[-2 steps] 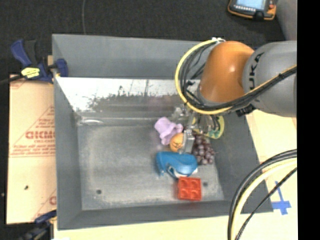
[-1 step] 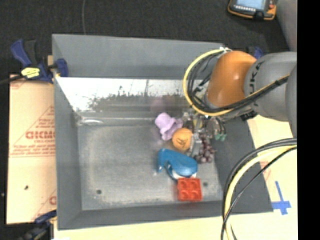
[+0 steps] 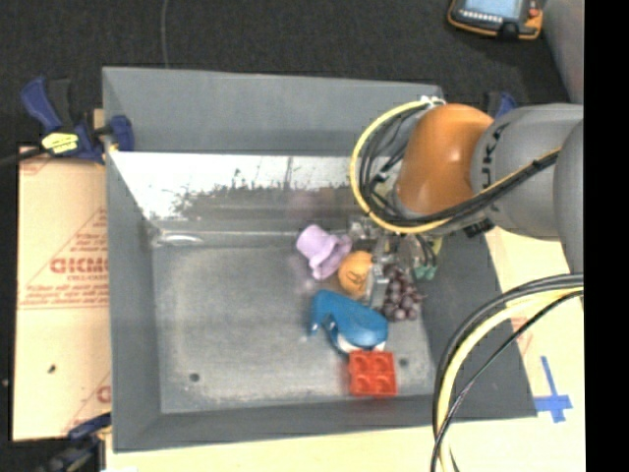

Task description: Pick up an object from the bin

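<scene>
The end effector is low in the bin, on the 3 o'clock side of the floor, where the toys all sit close together. A small orange ball is just beside it at 9 o'clock. A bunch of dark grapes is just beside it at 5 o'clock. A lilac toy is near at 10 o'clock. A blue toy lies at 7 o'clock, and a red brick sits past that at 6 o'clock. I cannot tell if the end effector is spread or pressed together, and I cannot see anything pinched in it.

I think the ball is the thing to pick. To do it well, the end effector should sit right over the middle of the ball, go straight down and squeeze gently. A round ball can pop out sideways. It should keep off the grapes and the lilac toy, so it takes one thing only, then lift straight up.
</scene>
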Controlling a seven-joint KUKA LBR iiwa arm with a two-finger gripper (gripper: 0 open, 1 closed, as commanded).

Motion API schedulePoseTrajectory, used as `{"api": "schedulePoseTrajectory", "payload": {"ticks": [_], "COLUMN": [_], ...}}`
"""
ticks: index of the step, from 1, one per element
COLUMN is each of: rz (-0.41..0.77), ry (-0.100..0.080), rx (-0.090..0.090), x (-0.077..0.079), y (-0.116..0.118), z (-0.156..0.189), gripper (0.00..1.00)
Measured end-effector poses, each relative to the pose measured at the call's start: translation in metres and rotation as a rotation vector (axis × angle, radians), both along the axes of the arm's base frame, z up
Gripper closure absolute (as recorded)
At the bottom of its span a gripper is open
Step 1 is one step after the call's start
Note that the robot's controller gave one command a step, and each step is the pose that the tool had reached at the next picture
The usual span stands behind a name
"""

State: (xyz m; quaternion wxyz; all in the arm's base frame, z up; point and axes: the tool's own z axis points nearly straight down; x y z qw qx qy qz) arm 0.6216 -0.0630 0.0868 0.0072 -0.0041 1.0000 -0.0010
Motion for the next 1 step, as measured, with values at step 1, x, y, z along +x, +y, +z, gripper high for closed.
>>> {"api": "schedulePoseTrajectory", "payload": {"ticks": [1], "rz": [0.250], "ry": [-0.020], "rx": [-0.013], "x": [-0.0343], "y": [0.0192], "z": [-0.0081], "gripper": [0.00]}}
